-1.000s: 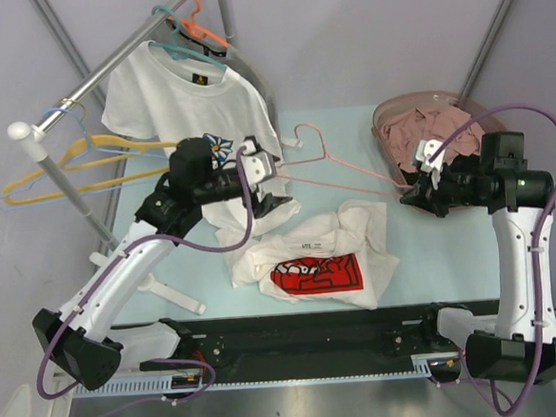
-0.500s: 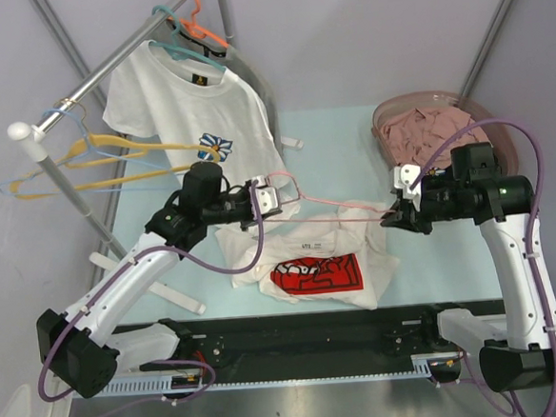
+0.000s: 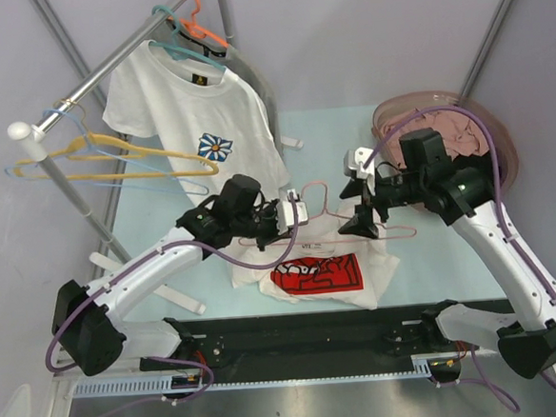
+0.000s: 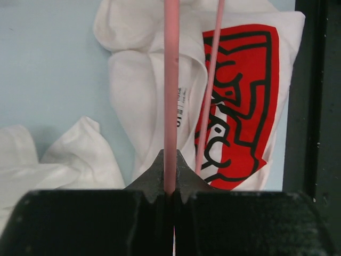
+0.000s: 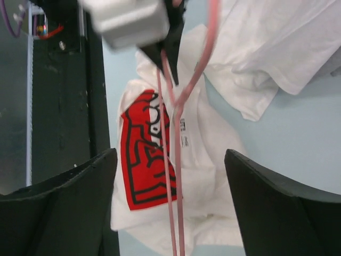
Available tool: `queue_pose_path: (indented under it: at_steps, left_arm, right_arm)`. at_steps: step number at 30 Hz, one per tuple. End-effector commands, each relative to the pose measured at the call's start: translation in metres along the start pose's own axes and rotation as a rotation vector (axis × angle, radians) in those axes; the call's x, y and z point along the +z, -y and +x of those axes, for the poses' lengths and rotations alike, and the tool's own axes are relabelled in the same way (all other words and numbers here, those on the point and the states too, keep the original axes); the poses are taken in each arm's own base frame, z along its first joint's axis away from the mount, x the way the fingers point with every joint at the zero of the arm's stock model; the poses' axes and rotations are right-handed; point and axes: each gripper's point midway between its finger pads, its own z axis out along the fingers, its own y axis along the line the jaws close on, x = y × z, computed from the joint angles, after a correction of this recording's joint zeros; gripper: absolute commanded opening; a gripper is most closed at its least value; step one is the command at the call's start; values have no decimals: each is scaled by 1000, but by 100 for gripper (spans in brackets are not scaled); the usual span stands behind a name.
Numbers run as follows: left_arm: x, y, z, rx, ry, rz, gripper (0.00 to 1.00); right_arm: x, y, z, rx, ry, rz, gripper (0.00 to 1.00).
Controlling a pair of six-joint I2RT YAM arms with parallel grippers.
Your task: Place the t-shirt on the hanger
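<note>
The white t-shirt [image 3: 343,252] lies crumpled on the pale-blue table, red print up; it also shows below both wrists [image 4: 149,106] [image 5: 213,154]. The thin pink hanger [image 3: 321,188] hangs over it, roughly level. My left gripper [image 3: 294,213] is shut on one hanger wire [image 4: 170,80], with the second wire running just to its right. My right gripper [image 3: 363,223] stands open [image 5: 173,205]; the two hanger wires [image 5: 176,181] pass between its fingers [image 5: 69,197] without touching them. In the right wrist view my left gripper [image 5: 169,50] shows at the top, pinching the hanger.
A clothes rail at the back left carries a white daisy-print t-shirt [image 3: 190,110] on a teal hanger, plus yellow hangers [image 3: 102,149]. A pinkish basket [image 3: 499,145] of clothes sits at the back right. The black base rail [image 3: 306,335] runs along the near edge.
My left gripper has come down and shut on the hanger, over the t-shirt. My right gripper has let go of the hanger, opened wide and moved left.
</note>
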Motion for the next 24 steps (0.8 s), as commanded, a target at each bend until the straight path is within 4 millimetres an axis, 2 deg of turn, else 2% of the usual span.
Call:
queue_pose_path:
  at_steps: [1, 3, 7, 10, 13, 15, 16, 17, 18, 19, 20, 21, 22, 23, 24]
  left_arm:
    - [4, -3, -12, -21, 5, -2, 0]
    - [6, -4, -14, -16, 10, -2, 0]
    - [14, -5, -18, -10, 20, 0, 0]
    - [24, -3, -18, -8, 8, 6, 0]
    - [28, -1, -18, -32, 8, 4, 0]
    - [25, -2, -16, -52, 0, -17, 10]
    - [20, -3, -13, -66, -6, -17, 31]
    - [16, -1, -8, -92, 1, -7, 38]
    - [3, 0, -13, -95, 41, -5, 43]
    - [-6, -4, -9, -113, 59, -14, 52]
    - [-9, 0, 4, -109, 43, -16, 55]
    - [-23, 0, 2, -71, 61, -43, 57]
    - [-28, 1, 12, -51, 39, -63, 57]
    - [-28, 8, 30, -18, 10, -59, 57]
    - [-30, 11, 36, 2, -1, -63, 58]
  right_arm:
    - [21, 25, -38, 23, 124, 35, 78]
    - [31, 31, -39, 41, 132, 22, 64]
    - [46, 29, -31, 72, 118, -39, 53]
    - [54, 29, -23, 88, 99, -70, 38]
    - [56, 30, -13, 99, 73, -82, 0]
    - [48, 32, -5, 99, 62, -81, 0]
    - [43, 31, -4, 88, 62, -76, 0]
    - [38, 33, -2, 65, 59, -68, 0]
    - [29, 33, 6, 85, 43, -60, 0]
    - [22, 30, 6, 70, 43, -55, 0]
    - [17, 24, 13, 57, 23, -67, 0]
    - [11, 21, 16, 51, 15, -67, 0]
    - [8, 16, 20, 44, 2, -74, 0]
    - [2, 4, 25, 48, -18, -92, 0]
    - [-1, 1, 28, 22, -28, -98, 0]
